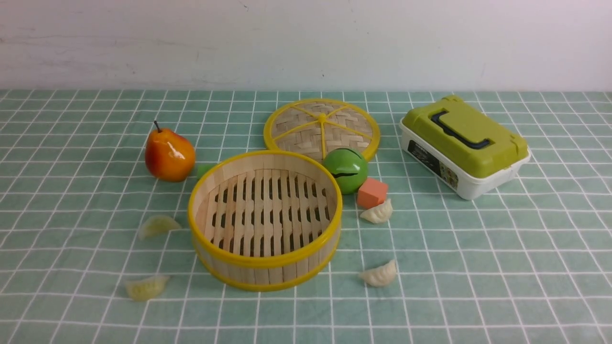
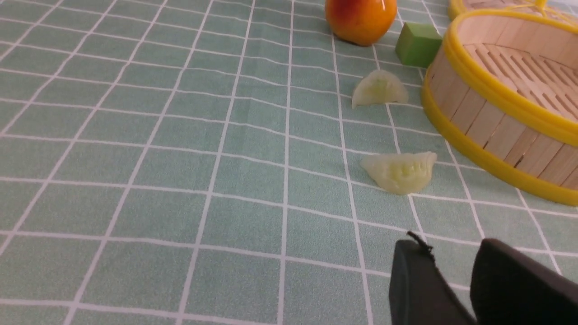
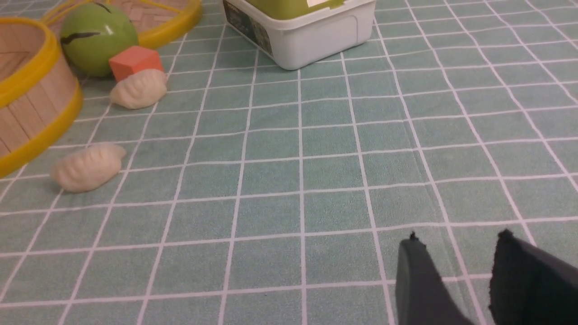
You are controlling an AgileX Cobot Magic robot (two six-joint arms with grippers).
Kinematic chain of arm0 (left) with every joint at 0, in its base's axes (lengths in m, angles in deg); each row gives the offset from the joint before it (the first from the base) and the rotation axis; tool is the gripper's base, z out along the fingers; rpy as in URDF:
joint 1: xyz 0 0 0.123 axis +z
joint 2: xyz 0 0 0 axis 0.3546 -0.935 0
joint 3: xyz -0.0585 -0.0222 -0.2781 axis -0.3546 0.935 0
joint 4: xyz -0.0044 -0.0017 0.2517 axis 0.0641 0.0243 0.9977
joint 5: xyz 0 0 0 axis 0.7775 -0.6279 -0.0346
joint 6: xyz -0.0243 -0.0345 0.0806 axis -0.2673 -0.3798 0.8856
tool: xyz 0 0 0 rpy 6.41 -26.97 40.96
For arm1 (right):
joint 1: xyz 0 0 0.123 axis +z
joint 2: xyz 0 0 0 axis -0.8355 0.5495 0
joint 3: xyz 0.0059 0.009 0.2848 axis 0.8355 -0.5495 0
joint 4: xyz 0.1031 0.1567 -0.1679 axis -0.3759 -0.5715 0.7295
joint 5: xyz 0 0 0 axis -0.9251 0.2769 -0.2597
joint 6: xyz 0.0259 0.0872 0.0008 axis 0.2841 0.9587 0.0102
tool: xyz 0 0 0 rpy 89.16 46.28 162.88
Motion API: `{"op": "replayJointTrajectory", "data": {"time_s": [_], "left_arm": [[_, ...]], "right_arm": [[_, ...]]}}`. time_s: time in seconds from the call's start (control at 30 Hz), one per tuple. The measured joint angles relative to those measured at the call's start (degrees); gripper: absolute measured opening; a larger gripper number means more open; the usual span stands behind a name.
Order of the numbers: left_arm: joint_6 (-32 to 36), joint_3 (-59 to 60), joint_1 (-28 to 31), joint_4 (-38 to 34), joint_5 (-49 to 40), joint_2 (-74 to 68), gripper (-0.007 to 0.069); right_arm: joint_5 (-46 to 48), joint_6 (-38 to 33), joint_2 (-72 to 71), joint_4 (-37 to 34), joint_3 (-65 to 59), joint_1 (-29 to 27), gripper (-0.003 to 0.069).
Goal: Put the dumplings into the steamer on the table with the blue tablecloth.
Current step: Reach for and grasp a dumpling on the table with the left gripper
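Two pincers: left pincer (image 2: pixel 451 253) partly open, only cloth in the gap; right pincer (image 3: pixel 456 246) parted much the same, gripping nothing. Out from the left pincer, nearer green dumpling (image 2: pixel 399 171), then farther green dumpling (image 2: pixel 379 88), both flat on the table (image 1: pixel 502 267) to the left of the steamer (image 1: pixel 263 273), close to its wall but apart from it. Out from the right pincer, nearer white dumpling (image 3: pixel 88 166) by the steamer's right side; farther white dumpling (image 3: pixel 137 88) right against one orange cube (image 3: pixel 134 61). Four dumplings counted, all on the cloth, none in the steamer; only its slatted floor showing inside. Beyond: one green ball (image 1: pixel 345 169) beside the orange cube; one woven lid (image 1: pixel 321 126) lying flat behind the steamer; one pear (image 1: pixel 169 155); one green cube (image 2: pixel 417 44) between pear and steamer. Far right, one white box (image 1: pixel 464 145), green top shut, contents hidden.
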Motion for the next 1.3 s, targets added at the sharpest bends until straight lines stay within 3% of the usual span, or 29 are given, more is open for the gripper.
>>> {"op": "replayJointTrajectory", "data": {"time_s": [0.33, 0.47, 0.6, 0.83, 1.0, 1.13, 1.27, 1.3], "left_arm": [[0.0, 0.0, 0.0, 0.0, 0.9, 0.0, 0.02], [0.0, 0.2, 0.0, -0.1, 5.3, 0.0, 0.02], [0.0, 0.2, 0.0, -0.1, 15.9, 0.0, 0.0203], [0.2, 0.2, 0.0, 0.4, 43.1, 0.0, 0.0209], [-8.0, 0.2, 0.0, 0.4, 62.0, 0.0, 0.0214], [-14.3, -3.4, 0.0, -0.2, 61.8, 0.0, 0.0204], [-12.4, -13.4, 0.0, -0.4, 52.0, -0.8, 0.0134], [-9.6, -18.4, 0.0, -0.4, 45.8, -3.3, 0.0078]], "right_arm": [[-0.3, 0.0, 0.0, 0.1, -0.1, 0.0, 0.024], [-4.5, 0.0, 0.0, 0.1, -0.5, 0.0, 0.024], [-14.8, 0.0, 0.0, 0.1, -0.6, 0.0, 0.024], [-39.6, 0.5, 0.0, 0.1, -0.6, 0.0, 0.024], [-53.9, 1.8, 0.0, 0.1, -0.6, 0.0, 0.024], [-54.3, 4.3, 0.0, 0.1, 0.0, 0.0, 0.0224], [-49.2, 4.5, 0.1, 0.6, 3.9, 0.0, 0.0148], [-46.1, 4.5, 0.9, 0.6, 7.1, 0.0, 0.0093]]}}
